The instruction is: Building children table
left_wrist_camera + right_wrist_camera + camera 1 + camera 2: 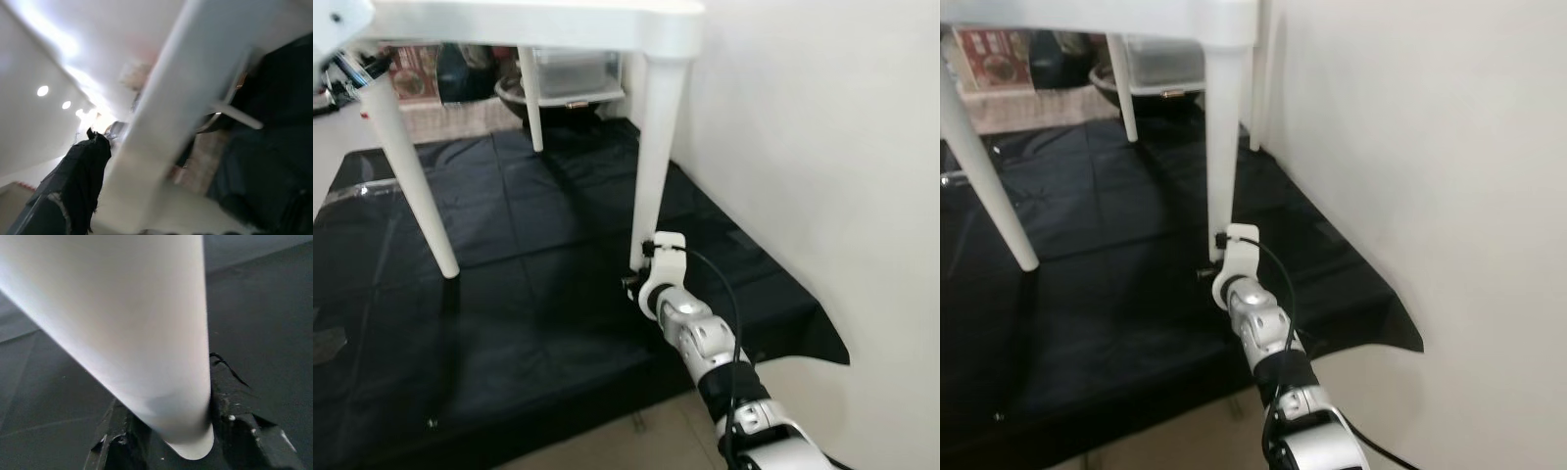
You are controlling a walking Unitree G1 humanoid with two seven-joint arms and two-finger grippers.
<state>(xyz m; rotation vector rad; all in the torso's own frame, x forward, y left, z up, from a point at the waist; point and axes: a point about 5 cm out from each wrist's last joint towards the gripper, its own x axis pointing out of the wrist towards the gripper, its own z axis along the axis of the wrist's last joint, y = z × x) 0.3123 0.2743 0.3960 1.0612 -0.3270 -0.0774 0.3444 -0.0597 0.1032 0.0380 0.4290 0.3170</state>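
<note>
Setting: a room corner with a plain white wall [822, 147] and a black floor mat [509, 294] spread over pale flooring. Household clutter, including a clear storage bin [578, 73], stands beyond the mat's far edge.

Item 1, children's table [538, 20]: white plastic, standing upright on the mat, the tabletop at the upper edge of the head views. Four legs are visible. The landmark for this entry is the wall-side front leg [651, 157], which stands on the mat close to the wall. A second front leg [416, 181] stands well apart from it, away from the wall; two rear legs lie beyond it.

Item 2, right arm: silver, reaching low across the mat to the foot of the landmark leg.

Item 3, right hand [168, 431]: the two black fingers [110, 443] sit one on each side of the leg's rounded tip, pressed against it, so the hand pinches the leg just above the mat.

Item 4, left hand: held up near the tabletop's underside; its fingers cannot be told as spread or together.

Handling note (judgement): the step appears to be seating or tightening this leg. Keep the grip square to the leg's axis, turn or push along that axis only, and avoid sideways pull, which could drag the table or slip the fingers off the taper.
</note>
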